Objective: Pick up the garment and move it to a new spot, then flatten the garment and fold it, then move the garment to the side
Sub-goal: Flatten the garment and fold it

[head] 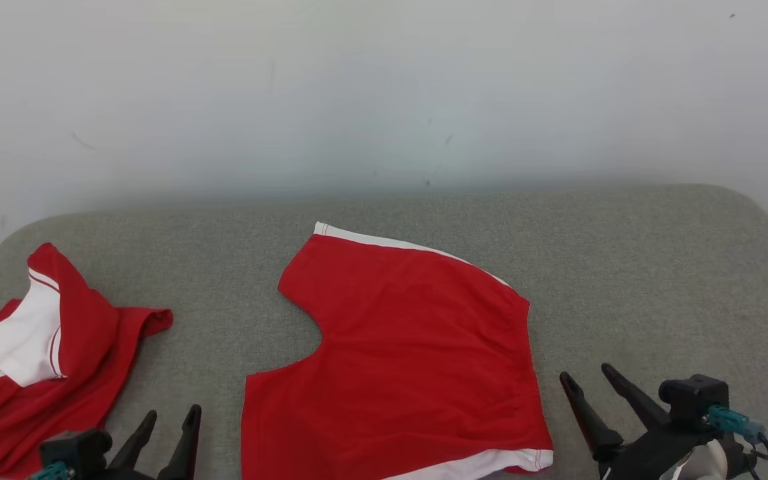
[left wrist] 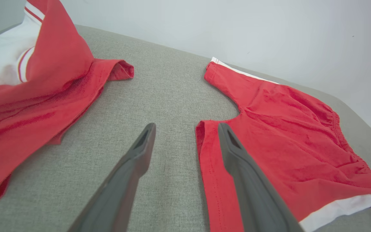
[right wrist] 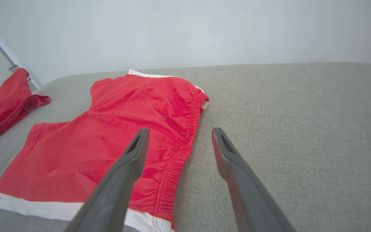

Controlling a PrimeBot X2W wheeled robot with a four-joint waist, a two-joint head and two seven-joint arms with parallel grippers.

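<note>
STEP: red shorts [head: 397,360] apparently flattened, unfolded | left gripper [head: 172,413], right gripper [head: 585,372]: released, empty | NEXT: pinch edge, fold over

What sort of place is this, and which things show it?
Likely a garment-folding test bench: grey padded table against a white wall, red shorts laid flat, a second red garment crumpled aside.

Spread left claw [left wrist: 187,126] hovers just left of the red shorts [left wrist: 285,135].

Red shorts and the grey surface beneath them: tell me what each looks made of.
Red shorts: soft matte knit, probably cotton; gathered elastic waistband, stitched white trim. Grey surface: coarse woven upholstery fabric, heathered weave visible.
</note>
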